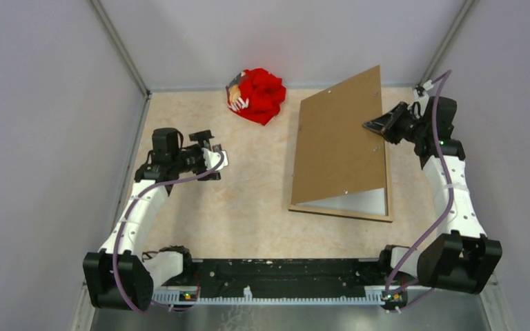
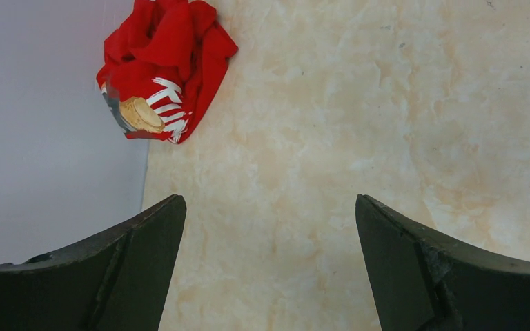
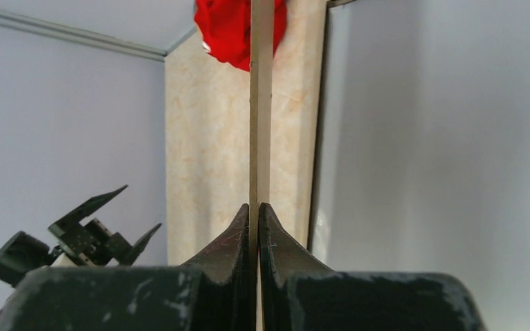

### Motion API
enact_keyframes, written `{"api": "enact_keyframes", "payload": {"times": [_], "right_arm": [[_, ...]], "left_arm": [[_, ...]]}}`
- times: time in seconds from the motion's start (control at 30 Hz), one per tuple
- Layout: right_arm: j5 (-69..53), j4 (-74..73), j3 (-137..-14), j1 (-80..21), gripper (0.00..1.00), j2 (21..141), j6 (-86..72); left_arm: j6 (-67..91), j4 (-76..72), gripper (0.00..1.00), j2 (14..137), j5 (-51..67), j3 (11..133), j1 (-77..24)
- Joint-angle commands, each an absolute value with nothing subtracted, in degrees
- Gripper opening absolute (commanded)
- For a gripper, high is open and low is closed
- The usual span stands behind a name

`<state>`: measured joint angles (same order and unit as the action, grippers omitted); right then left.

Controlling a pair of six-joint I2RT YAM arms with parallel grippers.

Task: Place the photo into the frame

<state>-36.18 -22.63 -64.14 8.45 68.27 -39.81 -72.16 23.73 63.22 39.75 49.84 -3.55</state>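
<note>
right fingers [image 3: 231,243] pinch photo [image 1: 338,141] edge, tilted over frame [image 1: 345,213]

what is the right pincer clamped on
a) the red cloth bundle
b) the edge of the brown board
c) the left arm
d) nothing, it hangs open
b: the right pincer is shut on the thin edge of the brown board, holding it tilted over the frame, while the red cloth bundle lies well apart from it.

Brown-backed photo [image 1: 338,141] aslant over flat frame [image 1: 341,212]
</note>
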Motion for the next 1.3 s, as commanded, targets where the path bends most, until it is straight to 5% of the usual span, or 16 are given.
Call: {"api": "enact_keyframes", "payload": {"times": [0.0,1.27], "right_arm": [[-38.1,-22.0,-65.8,9.7,0.00,71.2,-33.3],[-42.5,-6.3,-58.9,13.6,0.00,81.4,-33.8]], "left_arm": [[-69.9,23.1,0.99,62.5,41.7,49.5,-3.8],[-71.1,23.4,0.99,62.8,39.6,48.2,-3.8]]}}
